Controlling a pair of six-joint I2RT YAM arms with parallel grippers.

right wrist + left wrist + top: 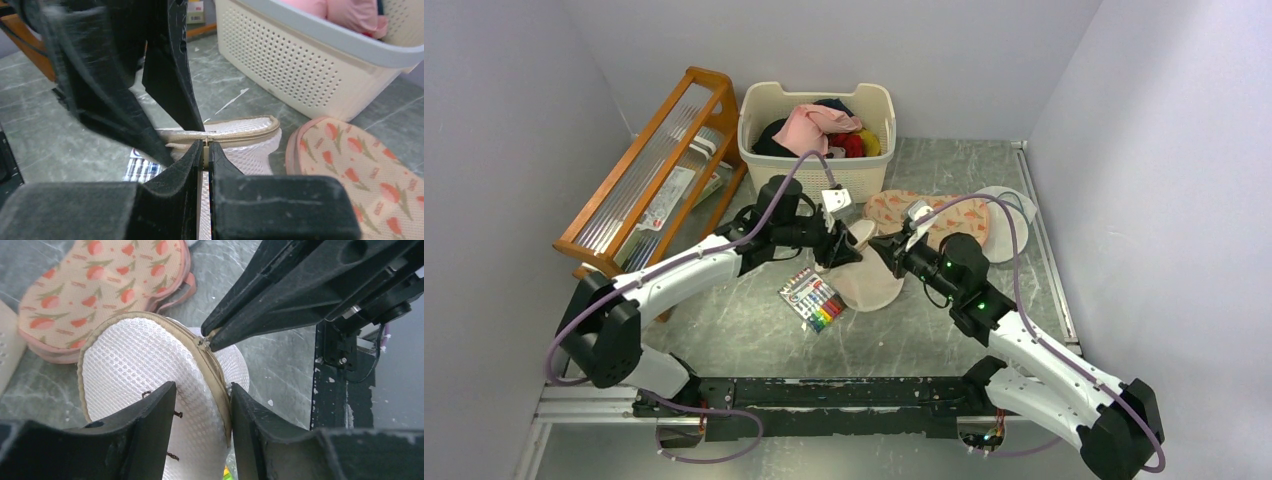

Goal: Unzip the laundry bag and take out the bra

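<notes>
At the centre of the overhead view lies the laundry bag, with both my grippers meeting over its upper edge. The basket sits above it in the frame, a pack of markers is just to its left, and a peach printed pad is to its upper right.

My right gripper is pinched fully together on the zip pull at the bag's beige rim. My left gripper stands about half open in the lower middle of its own view. Its fingers sit either side of the rim, with mesh and zip in the gap. I judge that it grips nothing, though one finger is so near the rim that I cannot rule out contact.

I take this to be the start of unzipping: the pull is caught, and the zip is closed along every stretch I can see. The next move calls for drawing the pull round the rim, following its curve and not a straight line. My left gripper should steady the bag so it does not slide or lift.

No bra shows anywhere; if it is inside, the mesh hides it. The far run of the zip is behind the bag's curve. My own fingers cut off the bag's lower part in both wrist views, and the dark stitching on the lid is half covered.
</notes>
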